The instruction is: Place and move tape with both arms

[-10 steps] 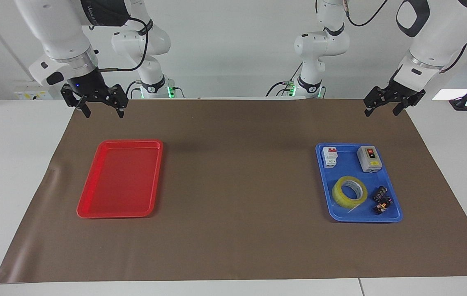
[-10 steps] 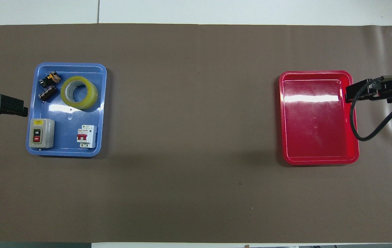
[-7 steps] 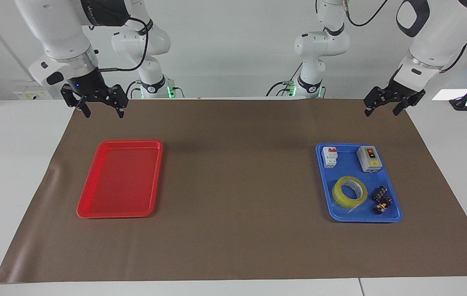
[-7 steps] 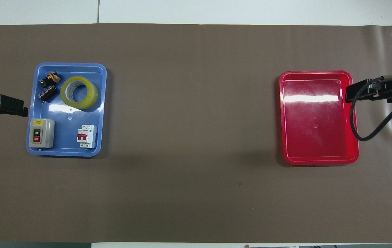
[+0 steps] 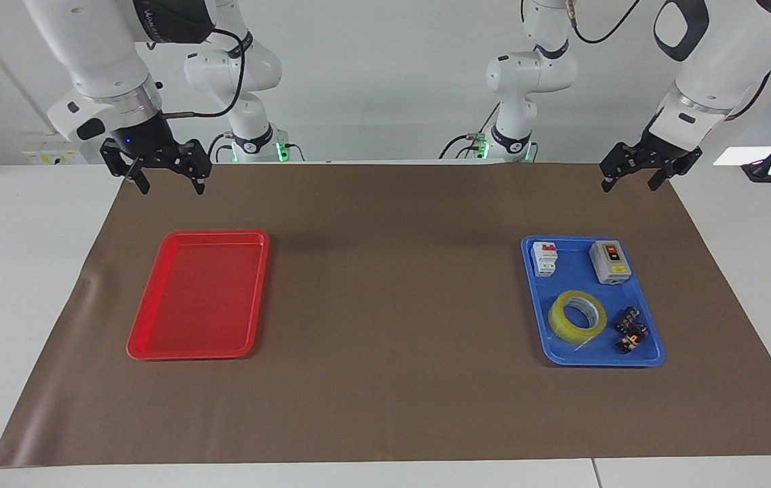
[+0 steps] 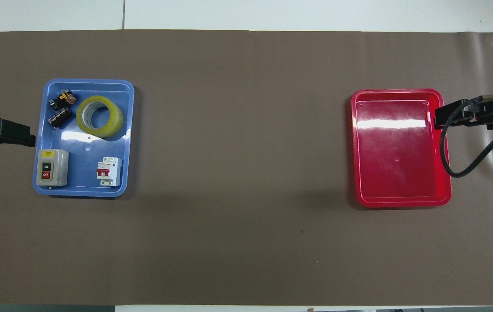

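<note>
Tape (image 5: 577, 316) in blue tray (image 5: 653, 352) (mid-mat bare).

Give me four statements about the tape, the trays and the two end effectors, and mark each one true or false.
1. The tape lies in the blue tray. True.
2. The red tray holds a switch block. False: nothing lies in it.
3. The left end effector grips the tape. False: it hangs in the air, open, holding nothing.
4. The right end effector is open. True.
</note>
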Controlling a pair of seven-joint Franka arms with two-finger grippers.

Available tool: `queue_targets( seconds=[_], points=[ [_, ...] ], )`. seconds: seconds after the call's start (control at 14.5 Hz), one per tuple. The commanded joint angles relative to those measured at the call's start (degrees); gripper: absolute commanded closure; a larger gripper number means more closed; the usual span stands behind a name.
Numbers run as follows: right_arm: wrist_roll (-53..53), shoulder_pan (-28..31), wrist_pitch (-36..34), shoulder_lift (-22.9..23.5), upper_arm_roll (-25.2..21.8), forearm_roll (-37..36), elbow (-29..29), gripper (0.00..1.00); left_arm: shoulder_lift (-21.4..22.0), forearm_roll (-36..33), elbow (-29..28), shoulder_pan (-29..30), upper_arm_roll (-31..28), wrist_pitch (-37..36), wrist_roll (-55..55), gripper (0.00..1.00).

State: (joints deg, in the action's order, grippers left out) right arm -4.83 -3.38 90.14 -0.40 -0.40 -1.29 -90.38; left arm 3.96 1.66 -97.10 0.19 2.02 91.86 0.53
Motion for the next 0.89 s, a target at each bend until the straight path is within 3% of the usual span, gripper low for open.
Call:
queue_targets(
  seconds=[0.0,0.83],
  points=[
    [-0.7,0.5,0.4,-0.9,0.2,0.8,-1.0,0.0,1.0,-0.3,-1.1,-0.5,-0.2,0.5,0.6,0.0],
    [-0.2,0.5,0.4,-1.1,0.2,0.8,-1.2,0.0,1.1,-0.3,-0.9,-0.4,-0.1,0.5,-0.1,0.0]
  ],
)
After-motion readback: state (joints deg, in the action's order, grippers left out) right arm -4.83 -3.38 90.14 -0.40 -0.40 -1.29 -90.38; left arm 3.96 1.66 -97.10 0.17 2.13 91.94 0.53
